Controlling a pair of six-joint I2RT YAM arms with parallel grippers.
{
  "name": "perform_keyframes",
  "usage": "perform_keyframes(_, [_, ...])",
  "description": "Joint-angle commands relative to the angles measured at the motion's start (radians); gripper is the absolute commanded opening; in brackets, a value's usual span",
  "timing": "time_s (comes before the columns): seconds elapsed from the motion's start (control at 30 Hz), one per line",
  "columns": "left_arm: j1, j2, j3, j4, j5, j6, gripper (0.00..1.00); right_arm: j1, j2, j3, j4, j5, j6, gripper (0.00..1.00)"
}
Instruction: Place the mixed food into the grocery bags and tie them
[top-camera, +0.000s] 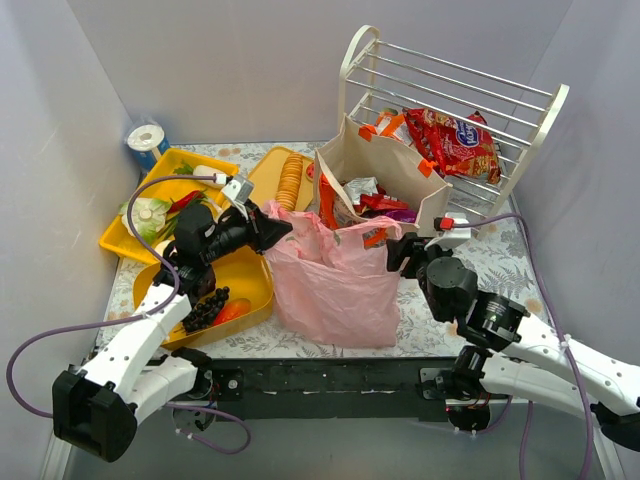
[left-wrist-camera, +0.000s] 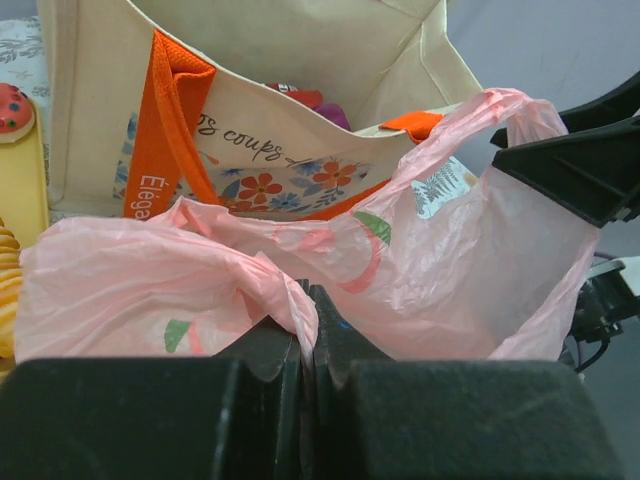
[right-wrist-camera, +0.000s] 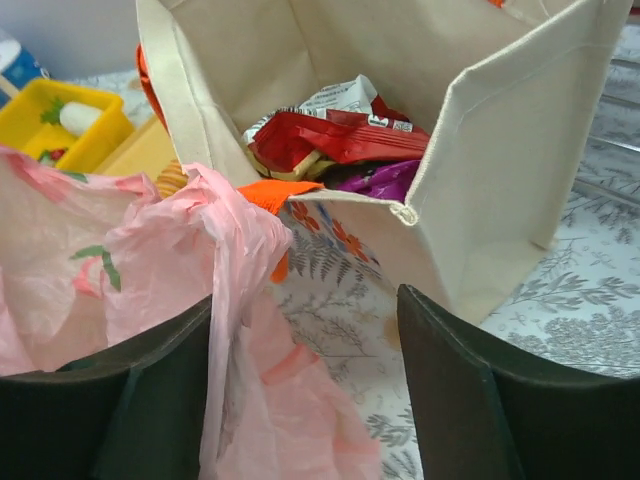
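Two bags side by side near the middle of the top view: pink plastic bag (top-camera: 330, 290) in front, held up by its rim, and beige tote (top-camera: 385, 175) just behind it, upright and open at the top, with orange strap handles (left-wrist-camera: 165, 130). Left gripper (top-camera: 270, 228) at the upper left rim of the pink plastic bag, clenched on a fold of the thin film; in the left wrist view, black fingers (left-wrist-camera: 345, 350) pressed together at lower middle with pink plastic squeezed between them. Right gripper (top-camera: 400, 250) at the upper right corner of the same bag, released: in the right wrist view, jaws well apart at the bottom of the frame, a twisted strip of the pink plastic bag (right-wrist-camera: 240, 260) hanging between them and lying against the finger on the left, not pinched. Inside the tote, seen from the right wrist: red packet (right-wrist-camera: 330, 135), purple packet (right-wrist-camera: 385, 180) and white packet (right-wrist-camera: 340, 98), all crinkled and lying together on the bottom. Large red snack packet (top-camera: 455, 140) on the white wire rack (top-camera: 450, 85), upper right, behind the tote. Three yellow trays (top-camera: 250, 290) on the left half of the table cover; dark grapes (top-camera: 205, 310) in the nearest one, a row of round crackers (top-camera: 290, 180) in the one at upper middle. Contents of the pink plastic bag impossible to tell.
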Motion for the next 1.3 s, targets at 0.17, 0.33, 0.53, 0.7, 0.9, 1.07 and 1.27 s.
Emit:
perform_keyframes(0.17, [0.005,-0.046,-0.006,-0.009,0.088,0.065,0.00,0.001,-0.064,0.224,-0.012,-0.288,-0.230,0.71])
perform_keyframes(0.33, [-0.001,-0.063,-0.029,-0.002,0.124,0.068,0.00,0.001,0.121,0.371,0.074,-0.491,-0.290,0.67])
perform_keyframes(0.53, [-0.008,-0.097,-0.046,-0.002,0.121,0.092,0.00,0.001,0.422,0.558,0.010,-0.654,-0.161,0.48])
perform_keyframes(0.7, [-0.009,-0.114,-0.052,-0.003,0.112,0.100,0.00,0.001,0.591,0.640,-0.050,-0.747,-0.080,0.34])
perform_keyframes(0.9, [-0.009,-0.132,-0.055,-0.002,0.101,0.105,0.00,0.001,0.652,0.499,-0.010,-0.747,0.014,0.33])
perform_keyframes(1.07, [-0.011,-0.131,-0.057,0.001,0.112,0.099,0.00,0.012,0.726,0.393,0.004,-0.763,0.048,0.34])
perform_keyframes(1.27, [-0.012,-0.132,-0.060,-0.002,0.083,0.102,0.00,0.053,0.832,0.376,-0.110,-0.655,0.023,0.57])
